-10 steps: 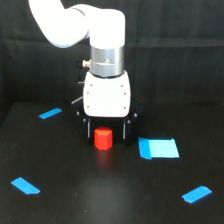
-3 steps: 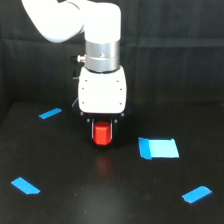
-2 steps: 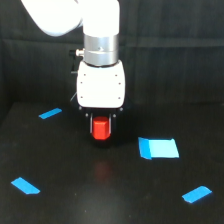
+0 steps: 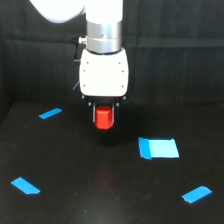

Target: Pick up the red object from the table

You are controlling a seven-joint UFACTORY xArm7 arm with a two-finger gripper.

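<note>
**Red object gripped in hand, clear of worktop**

Single exterior view. The hand (image 4: 104, 116) hangs below the white arm housing (image 4: 103, 73), fingers pointing straight down. The red object (image 4: 104, 118) sits between the two dark fingers (image 4: 94, 114), one on each side, closed in against its sides. Its upper part is tucked up under the housing and its lower end sticks out a little below the fingertips. So the hand is closed down to the object's width and has hold of it.

The object looks to be off the worktop (image 4: 100, 190): black surface shows beneath it and a faint reddish glint lies on the worktop lower down. It hangs upright, centred under the housing.

On the worktop: a blue rectangle (image 4: 158, 148) towards the exterior view's right, well apart from the object; blue tape strips at far left (image 4: 50, 113), near left (image 4: 25, 185) and near right (image 4: 196, 193). Black curtain (image 4: 175, 50) behind.
</note>
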